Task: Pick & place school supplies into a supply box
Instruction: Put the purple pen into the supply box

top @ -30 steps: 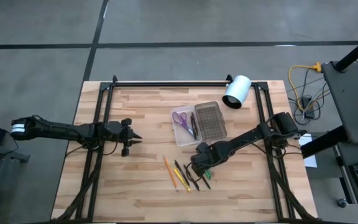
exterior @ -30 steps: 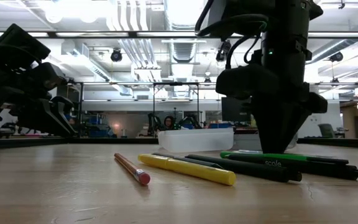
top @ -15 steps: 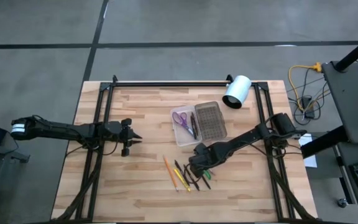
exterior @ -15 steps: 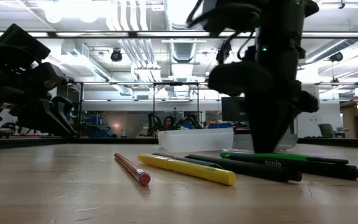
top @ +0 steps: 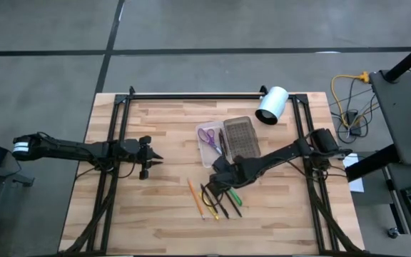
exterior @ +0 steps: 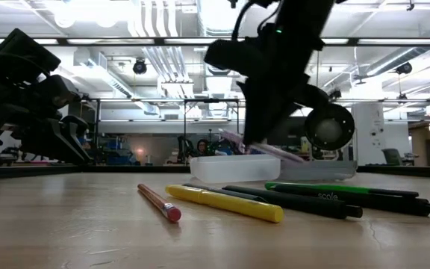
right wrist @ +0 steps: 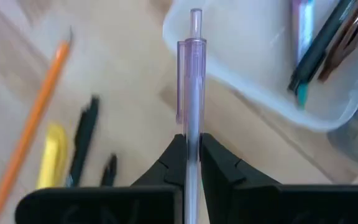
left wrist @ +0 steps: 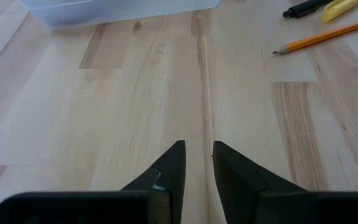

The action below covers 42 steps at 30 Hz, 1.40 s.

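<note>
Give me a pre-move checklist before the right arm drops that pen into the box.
1. Grip: right gripper is shut on the clear purple pen: ok.
2. Lift: the pen is off the table in the low view: ok.
3. Position: the pen tip reaches the box rim, but the gripper is not over the tray: not ok.
4. Room in the tray: scissors and pens lie inside, with bare floor showing beside them: ok.
5. Left gripper waits far off on the table's left side: ok.
6. Pen angle for a clean drop: cannot tell.
</note>
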Available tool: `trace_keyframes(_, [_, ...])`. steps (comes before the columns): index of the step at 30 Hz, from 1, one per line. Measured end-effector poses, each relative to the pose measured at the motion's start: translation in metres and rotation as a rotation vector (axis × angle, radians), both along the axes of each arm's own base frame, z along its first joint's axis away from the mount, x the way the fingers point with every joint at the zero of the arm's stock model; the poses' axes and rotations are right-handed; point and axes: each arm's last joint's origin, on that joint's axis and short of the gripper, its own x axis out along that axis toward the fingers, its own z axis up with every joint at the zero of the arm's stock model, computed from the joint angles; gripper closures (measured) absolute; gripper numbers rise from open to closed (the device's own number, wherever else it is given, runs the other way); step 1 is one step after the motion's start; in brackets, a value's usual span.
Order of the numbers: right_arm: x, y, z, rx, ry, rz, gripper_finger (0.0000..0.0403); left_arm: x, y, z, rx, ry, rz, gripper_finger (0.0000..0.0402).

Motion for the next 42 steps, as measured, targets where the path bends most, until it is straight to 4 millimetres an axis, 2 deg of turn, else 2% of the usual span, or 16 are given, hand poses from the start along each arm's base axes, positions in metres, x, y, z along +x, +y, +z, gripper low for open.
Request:
trace_keyframes(8, [0.01,-0.02,0.008,-0.046,-0.077,-0.121,0.039,0.0,0.0,0.0,0.0,0.0,0.0,0.0335])
trace_keyframes(21, [0.014,-0.054,0.01,-0.151,-0.104,-0.237,0.039,0.0,0.0,0.0,0.0,0.0,0.0,0.0335])
trace_keyframes(35, [0.018,-0.093,0.014,-0.196,-0.08,-0.224,0.039,0.0,0.0,0.0,0.0,0.0,0.0,0.0335])
trace_keyframes(42, [0.018,-0.109,0.012,-0.148,-0.058,-0.214,0.039,0.0,0.0,0.0,0.0,0.0,0.0,0.0335])
